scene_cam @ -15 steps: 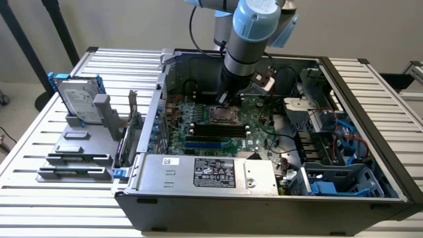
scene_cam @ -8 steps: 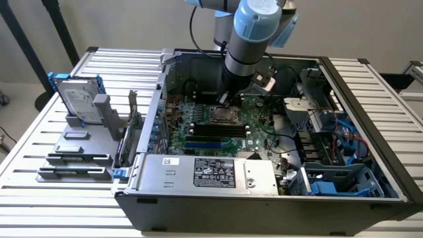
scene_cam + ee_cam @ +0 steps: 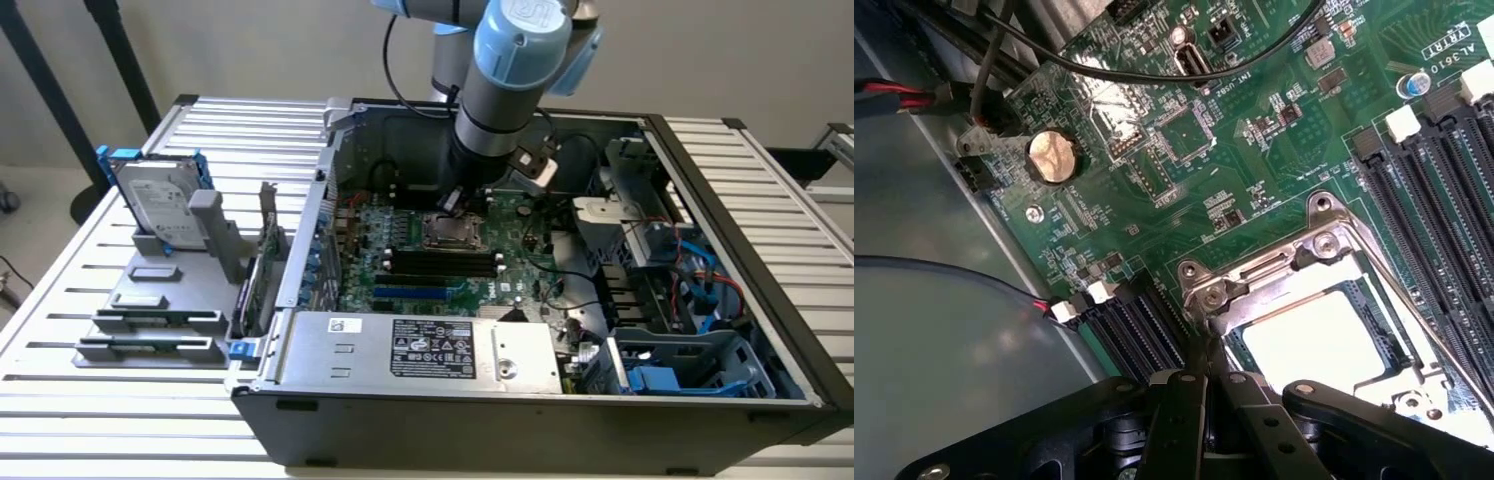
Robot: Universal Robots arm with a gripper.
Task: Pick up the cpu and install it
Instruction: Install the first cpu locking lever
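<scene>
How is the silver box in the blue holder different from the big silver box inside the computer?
The hard drive stands upright on the grey rack outside the case; the power supply lies flat inside it. The hard drive sits in a blue bracket and looks smaller; the power supply has none. Both are silver with labels.

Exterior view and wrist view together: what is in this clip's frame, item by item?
Computer case: one, dark grey, open, lying on the slatted table.
Motherboard: one, green, inside the case.
Processor socket: one, silver frame, on the motherboard; a bright square cpu lies within it.
Coin battery: one, silver, on the motherboard.
Power supply: one, grey, front of the case.
Hard drive: one, silver in a blue bracket, upright on the grey stand at the exterior view's left.
Arm: one, grey and blue, reaching into the case.
End effector: one, black, at the socket's edge.
</scene>
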